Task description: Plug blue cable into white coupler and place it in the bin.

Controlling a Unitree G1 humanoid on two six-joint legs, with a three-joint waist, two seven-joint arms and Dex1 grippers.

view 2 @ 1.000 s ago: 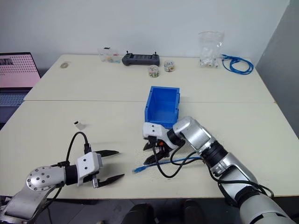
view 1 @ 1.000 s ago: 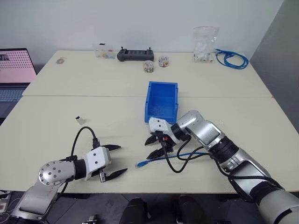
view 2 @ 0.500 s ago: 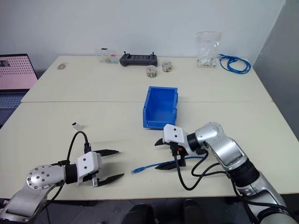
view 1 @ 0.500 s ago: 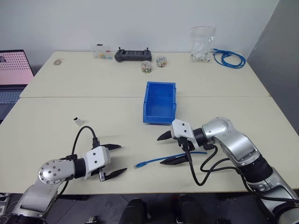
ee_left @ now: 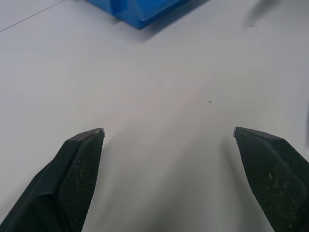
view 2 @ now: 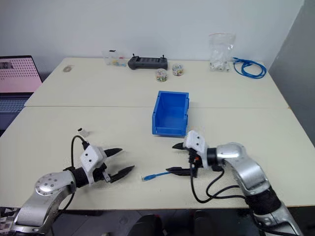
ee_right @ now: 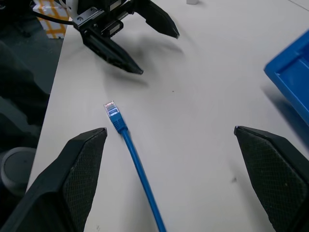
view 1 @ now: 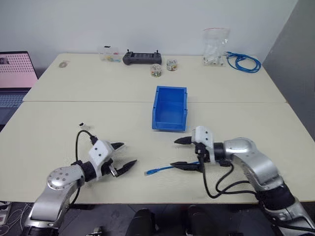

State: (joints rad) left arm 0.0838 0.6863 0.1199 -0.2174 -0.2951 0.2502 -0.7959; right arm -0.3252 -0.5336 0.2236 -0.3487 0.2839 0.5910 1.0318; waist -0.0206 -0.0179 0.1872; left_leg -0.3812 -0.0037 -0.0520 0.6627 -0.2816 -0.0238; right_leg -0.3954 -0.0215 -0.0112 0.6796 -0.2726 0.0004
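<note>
The blue cable (view 1: 165, 169) lies flat on the table in front of the bin (view 1: 170, 118), its clear plug (ee_right: 110, 107) pointing toward my left side. My right gripper (view 1: 174, 153) is open, with the cable's right part beneath its lower finger and nothing gripped. My left gripper (view 1: 129, 154) is open and empty, just left of the plug, its fingertips aimed past it toward the bin. The white coupler (view 1: 83, 126) sits alone on the table, beyond the left gripper. In the right wrist view the cable (ee_right: 137, 166) runs between the fingers toward the left gripper (ee_right: 159, 53).
A black controller (view 1: 142, 57), two small jars (view 1: 156, 70), a clear box (view 1: 109, 54), a clear bag (view 1: 215, 46) and a coiled blue cable bundle (view 1: 243, 62) line the far edge. A laptop (view 1: 15, 73) stands at the left. The bin's corner (ee_left: 140, 9) shows in the left wrist view.
My right gripper has drawn back to the right from the bin's front and spread its fingers wider. My left gripper has turned and edged toward the bin. The cable has stayed put.
</note>
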